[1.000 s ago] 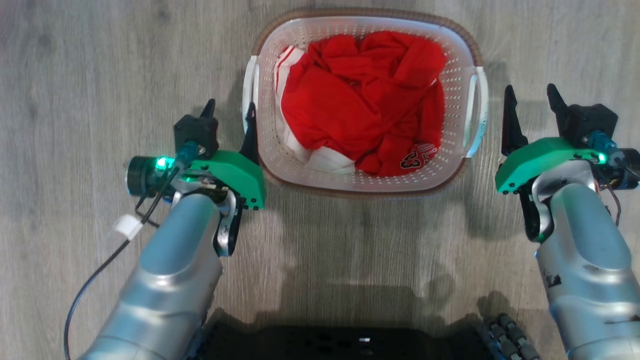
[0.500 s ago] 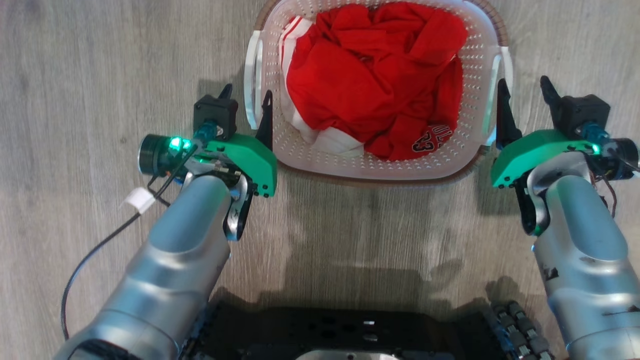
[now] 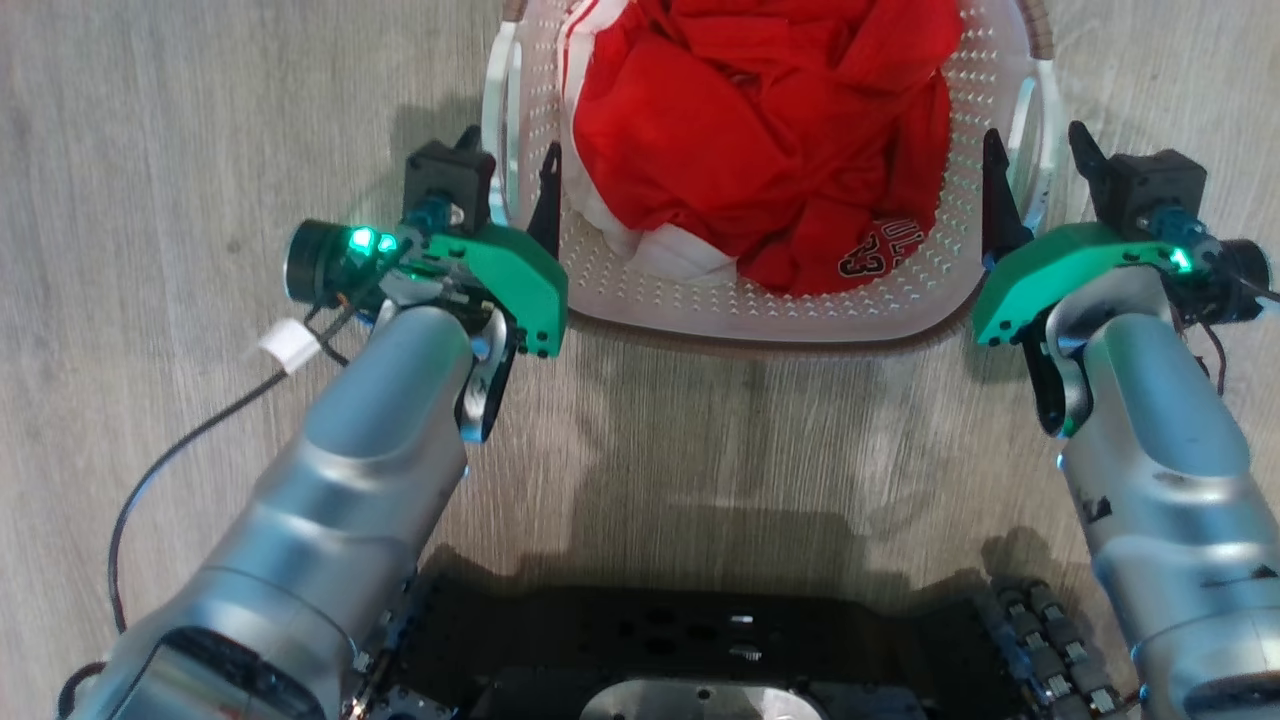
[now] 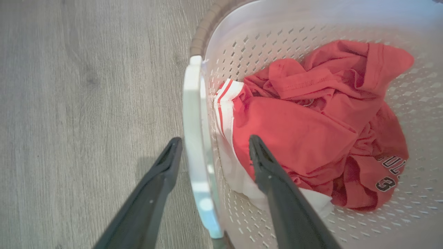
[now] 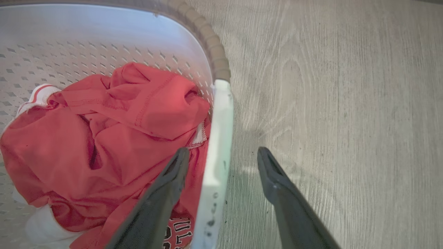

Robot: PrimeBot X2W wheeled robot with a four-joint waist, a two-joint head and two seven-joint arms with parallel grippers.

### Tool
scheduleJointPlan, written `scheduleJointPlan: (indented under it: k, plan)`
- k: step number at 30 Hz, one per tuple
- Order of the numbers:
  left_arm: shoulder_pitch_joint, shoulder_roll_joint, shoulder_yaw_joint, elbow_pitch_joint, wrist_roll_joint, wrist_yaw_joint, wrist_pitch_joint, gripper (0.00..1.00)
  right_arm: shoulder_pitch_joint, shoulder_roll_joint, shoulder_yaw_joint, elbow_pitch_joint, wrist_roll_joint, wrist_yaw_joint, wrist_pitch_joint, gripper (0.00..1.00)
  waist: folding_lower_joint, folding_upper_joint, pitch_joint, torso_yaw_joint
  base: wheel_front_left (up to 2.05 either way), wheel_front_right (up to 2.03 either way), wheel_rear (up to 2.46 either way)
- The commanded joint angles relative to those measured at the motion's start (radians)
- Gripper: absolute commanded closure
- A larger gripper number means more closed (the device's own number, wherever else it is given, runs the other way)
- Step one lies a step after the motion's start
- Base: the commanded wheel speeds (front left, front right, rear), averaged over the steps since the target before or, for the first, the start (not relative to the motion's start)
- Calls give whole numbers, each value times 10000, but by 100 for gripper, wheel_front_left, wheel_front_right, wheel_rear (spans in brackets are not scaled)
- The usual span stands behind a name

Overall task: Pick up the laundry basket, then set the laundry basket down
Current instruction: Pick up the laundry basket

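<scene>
Laundry basket (image 3: pixel 760 310) sitting centred ahead; left gripper (image 4: pixel 214 141) straddling left handle (image 4: pixel 192 103), right gripper (image 5: pixel 223 154) straddling right handle (image 5: pixel 219 121); both spread apart, unclamped.

Laundry basket (image 3: pixel 930 270): white, perforated, brown rim. Clothes (image 3: pixel 740 130): red, white striped trim, black numerals. Floor (image 3: pixel 150 120): grey wood grain. Wrist covers (image 3: pixel 510 280): green.

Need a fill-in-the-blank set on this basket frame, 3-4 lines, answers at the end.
The clothes in the laundry basket are mostly ___.
The left gripper has one finger outside the left handle, the other ___ the basket.
The right gripper, straddling the right handle, is ___.
The basket's rim is ___.
Missing: red; inside; open; brown.
</scene>
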Motion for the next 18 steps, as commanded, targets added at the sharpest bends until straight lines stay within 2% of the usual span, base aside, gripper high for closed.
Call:
scheduleJointPlan:
  k: [1,18]
  plan:
    - [99,212,114,-30,-92,83,-80,0,260,24,244,-63,48,25,-105,0,-1,0,85,9,0,0,0]
    - [-736,212,-658,458,-1217,188,-80,0,-415,60,489,544,157,25,-105,0,-1,0,585,24,0,0,0]
